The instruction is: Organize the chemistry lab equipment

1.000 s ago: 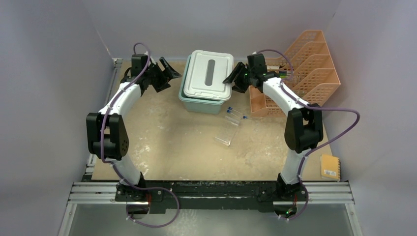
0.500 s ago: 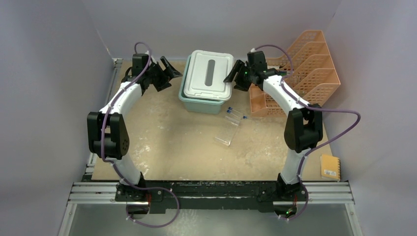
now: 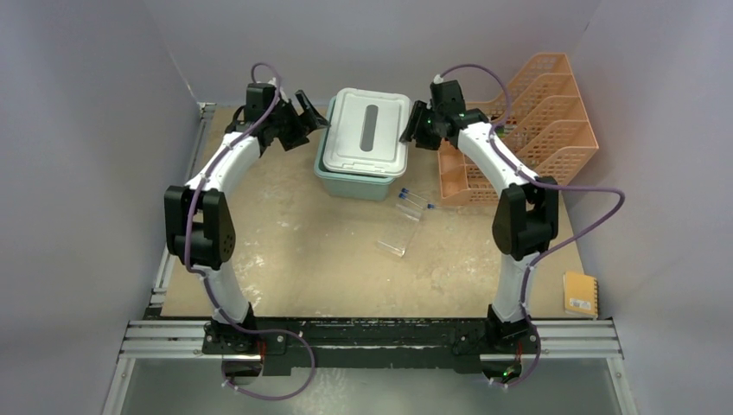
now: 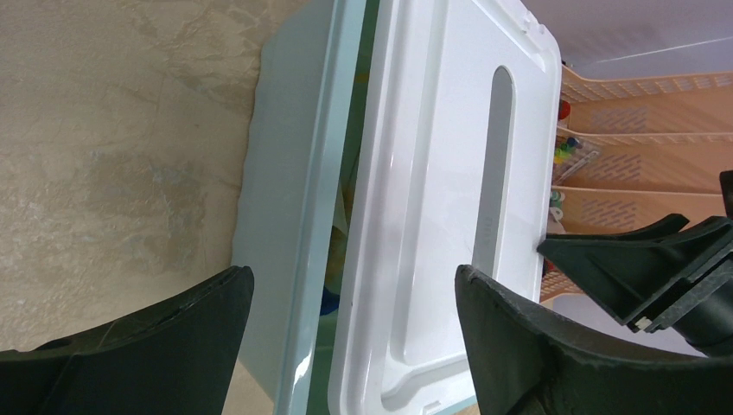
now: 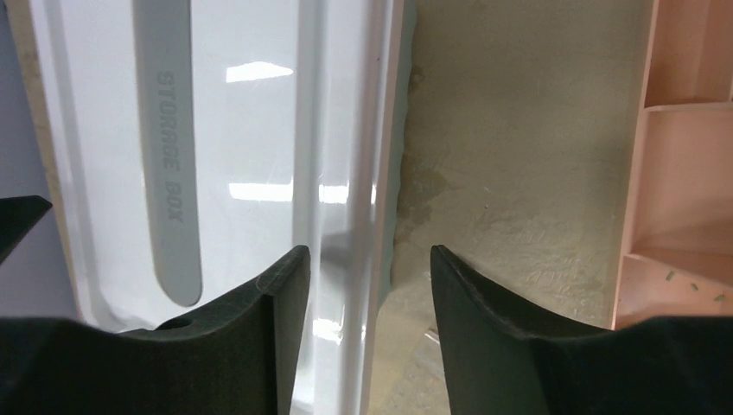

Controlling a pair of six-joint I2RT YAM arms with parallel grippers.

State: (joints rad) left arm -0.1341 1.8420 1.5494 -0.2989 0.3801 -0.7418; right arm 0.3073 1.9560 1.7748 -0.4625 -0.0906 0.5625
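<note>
A pale teal storage box [image 3: 346, 183] stands at the back centre, its white lid [image 3: 367, 130] lying slightly askew on it. My left gripper [image 3: 313, 118] is open at the lid's left edge; in the left wrist view its jaws [image 4: 353, 285] straddle the lid [image 4: 449, 156] and the box rim [image 4: 298, 173]. My right gripper [image 3: 412, 130] is open, its jaws [image 5: 367, 268] straddling the lid's right edge [image 5: 346, 173]. A clear rack [image 3: 398, 232] with blue-capped tubes [image 3: 411, 199] lies mid-table. Goggles, tongs, rubber tube and brush are out of view.
An orange mesh tiered tray [image 3: 540, 108] stands at the back right, close to my right arm; it also shows in the right wrist view [image 5: 683, 173]. A small yellow notebook [image 3: 579, 294] lies on the table near its right edge. Walls enclose the back and sides.
Both grippers have moved at the lid: the left one right and back to its left edge, the right one slightly right and back at its right edge. The lid and rack have not moved.
</note>
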